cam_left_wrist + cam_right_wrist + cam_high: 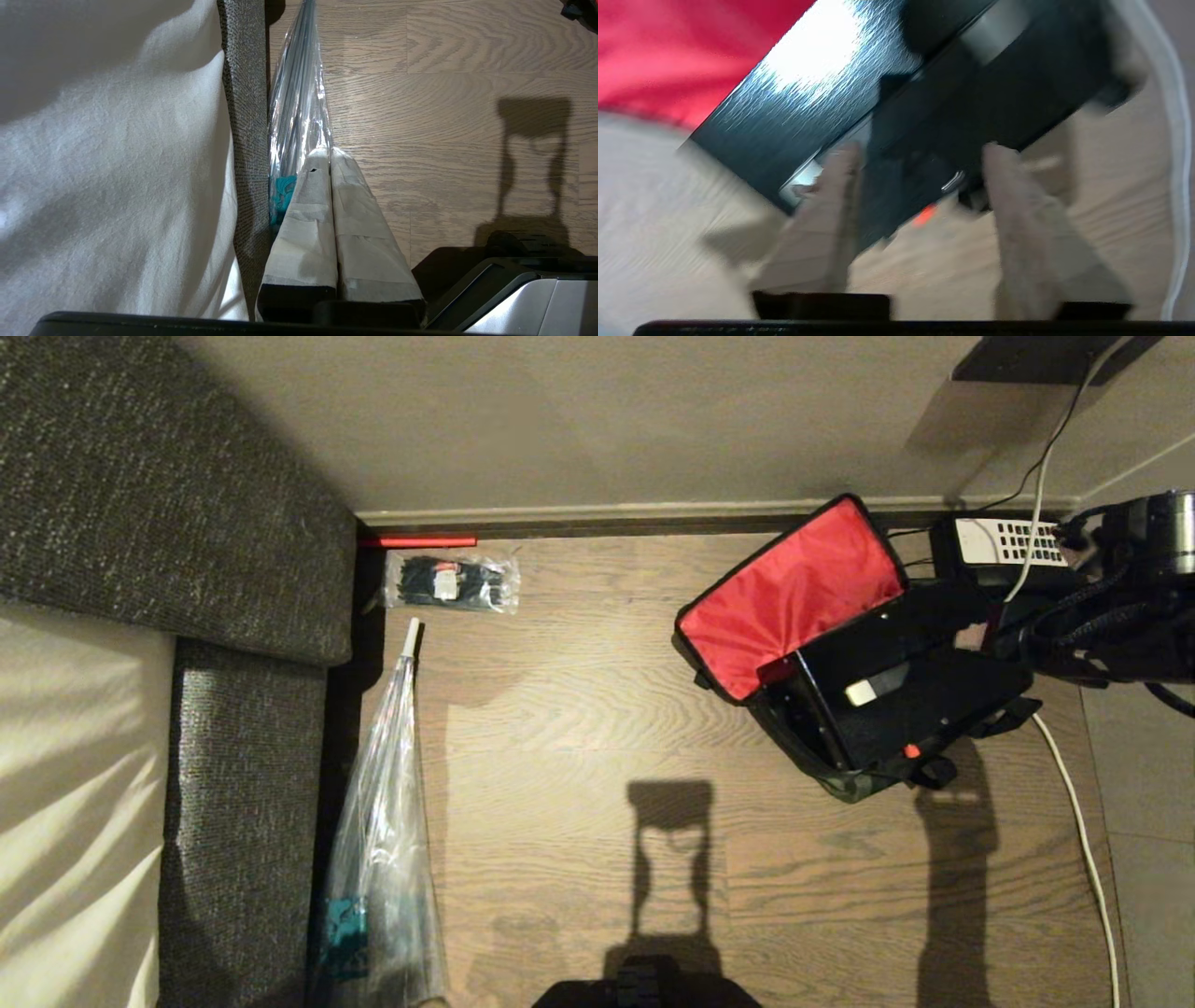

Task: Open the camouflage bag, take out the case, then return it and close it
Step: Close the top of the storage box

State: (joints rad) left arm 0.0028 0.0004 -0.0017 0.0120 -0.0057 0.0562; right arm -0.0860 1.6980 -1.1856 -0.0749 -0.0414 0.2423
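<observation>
The camouflage bag (794,588) lies open on the wooden floor at the right, its lid thrown back with the bright red lining (668,56) facing up. The case (920,709), a black hard box with a handle on pale mounts and a small red button (910,750), sits tilted in the bag's mouth. My right gripper (976,635) hangs over the case's far right end. In the right wrist view it (922,149) is open, the taped fingers (1008,196) spread apart just short of the case (822,84). My left gripper (329,154) is shut, empty and parked high beside the sofa.
A black desk telephone (1013,541) with a white keypad stands by the wall behind the bag, and a white cable (1074,803) runs down the right side. A grey sofa (233,523) fills the left. A folded clear plastic umbrella (383,840) and a small packet (453,581) lie next to it.
</observation>
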